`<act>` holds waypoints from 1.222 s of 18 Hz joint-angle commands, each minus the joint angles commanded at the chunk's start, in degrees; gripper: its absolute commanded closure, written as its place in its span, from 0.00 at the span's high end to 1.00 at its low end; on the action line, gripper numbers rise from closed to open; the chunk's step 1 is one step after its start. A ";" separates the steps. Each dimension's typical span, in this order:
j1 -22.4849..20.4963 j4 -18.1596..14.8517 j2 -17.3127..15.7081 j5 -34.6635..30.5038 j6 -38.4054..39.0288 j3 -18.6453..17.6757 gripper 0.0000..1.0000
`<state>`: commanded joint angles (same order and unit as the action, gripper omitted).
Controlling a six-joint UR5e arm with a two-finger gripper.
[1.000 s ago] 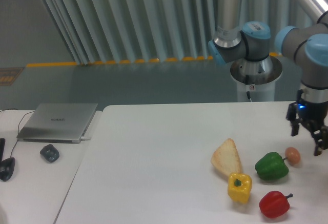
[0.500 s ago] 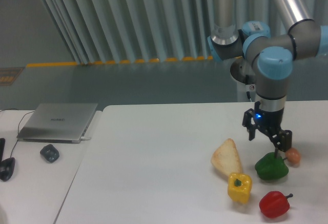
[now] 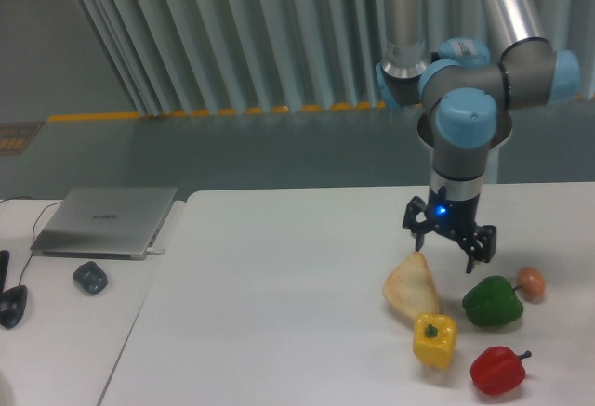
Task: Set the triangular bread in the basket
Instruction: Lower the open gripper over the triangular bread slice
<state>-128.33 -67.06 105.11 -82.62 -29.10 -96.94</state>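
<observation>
1. Your black two-finger gripper (image 3: 448, 250) hangs with its jaws spread apart and empty, above the white table (image 3: 279, 313).
2. The pale tan, wedge-shaped triangular bread (image 3: 412, 286) lies flat just below and to the camera-left of the fingertips, not touching them.
3. Its long axis runs from the rounded tip, nearest your gripper, toward the glossy yellow bell pepper (image 3: 434, 340) it touches.
4. No basket is in view.

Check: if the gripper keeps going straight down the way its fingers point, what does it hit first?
Probably the white table, in the gap between the triangular bread and the green bell pepper. The open gripper points down, just right of the bread's tip. Depth from one view is unclear, so a finger could clip the bread.
</observation>
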 joint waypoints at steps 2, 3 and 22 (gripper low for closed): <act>1.76 0.62 1.50 -1.75 -0.17 0.26 1.00; 2.47 0.62 2.11 -2.72 -0.17 0.61 1.00; 3.26 0.27 5.28 -8.00 -4.83 1.58 1.00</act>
<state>-125.07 -66.80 110.39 -90.62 -33.93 -95.36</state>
